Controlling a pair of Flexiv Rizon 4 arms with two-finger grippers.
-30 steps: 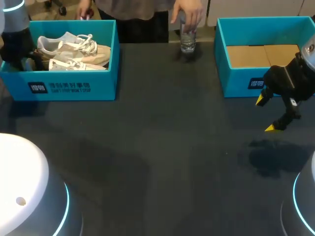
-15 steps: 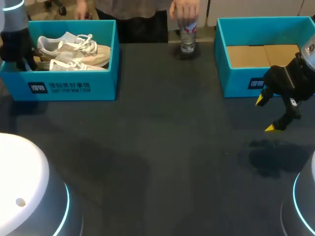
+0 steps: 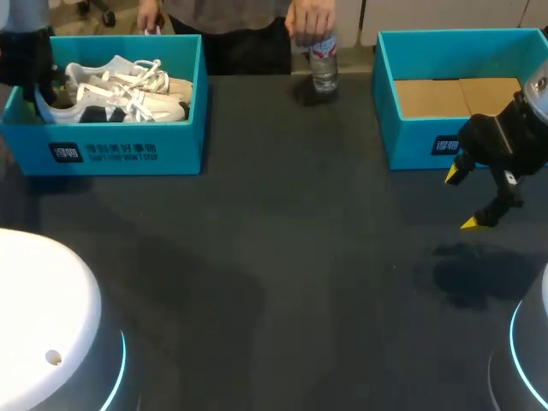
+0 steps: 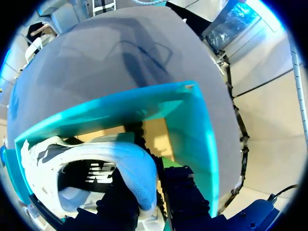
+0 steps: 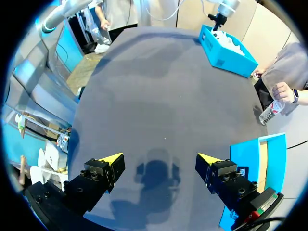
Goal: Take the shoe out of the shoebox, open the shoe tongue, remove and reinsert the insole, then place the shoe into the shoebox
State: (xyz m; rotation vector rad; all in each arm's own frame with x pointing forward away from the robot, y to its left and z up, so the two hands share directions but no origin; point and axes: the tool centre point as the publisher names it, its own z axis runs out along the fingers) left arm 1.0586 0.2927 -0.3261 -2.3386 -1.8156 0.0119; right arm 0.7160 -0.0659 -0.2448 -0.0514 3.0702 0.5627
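Shoe (image 3: 120,94) lengthwise — toe rightward (boxed)

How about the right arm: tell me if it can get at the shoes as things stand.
Probably not. The right pincer hangs open by the right box; the shoes lie in the left box, across the table, likely out of reach.

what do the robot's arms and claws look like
The left arm and right arm have white, rounded housings ringed with glowing cyan light. The right claw has two black, blocky fingers, each ending in a bright yellow wedge tip. The left claw shows the same black fingers; its tips are hidden behind the shoe.
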